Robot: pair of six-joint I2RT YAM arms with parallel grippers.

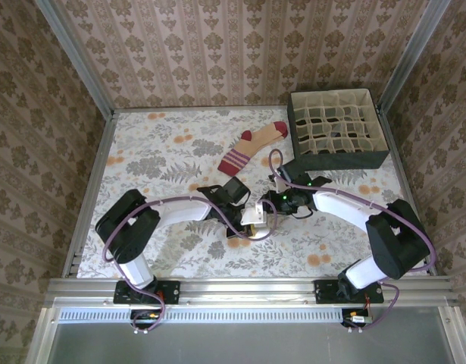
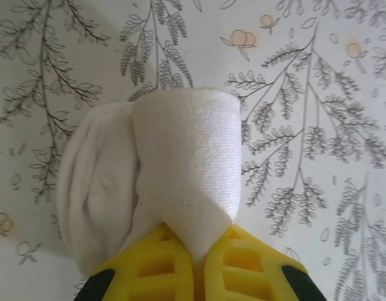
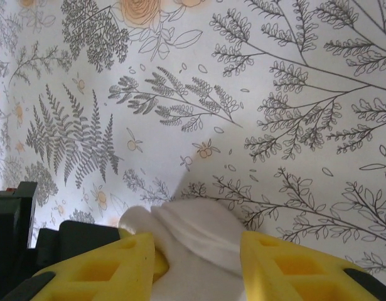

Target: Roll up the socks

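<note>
Clamping the white sock [image 2: 180, 157], the left gripper [image 2: 196, 251] was shut tight. The right gripper [image 3: 199, 257] stood with jaws apart around the sock.

Flat sock [image 1: 251, 149] behind rolled sock [image 2: 180, 157]

Shows cream-white sock [image 2: 180, 163] bunched into a rolled bundle, resting on leaf-printed table cover [image 2: 318, 125]. Shows left gripper [image 2: 196, 266] at bottom edge, yellow fingers [image 2: 149, 266] pressed together on a pointed fold of the fabric. Reveals a smooth folded band across the bundle's right part, with looser wrinkled folds bulging at left.
</note>
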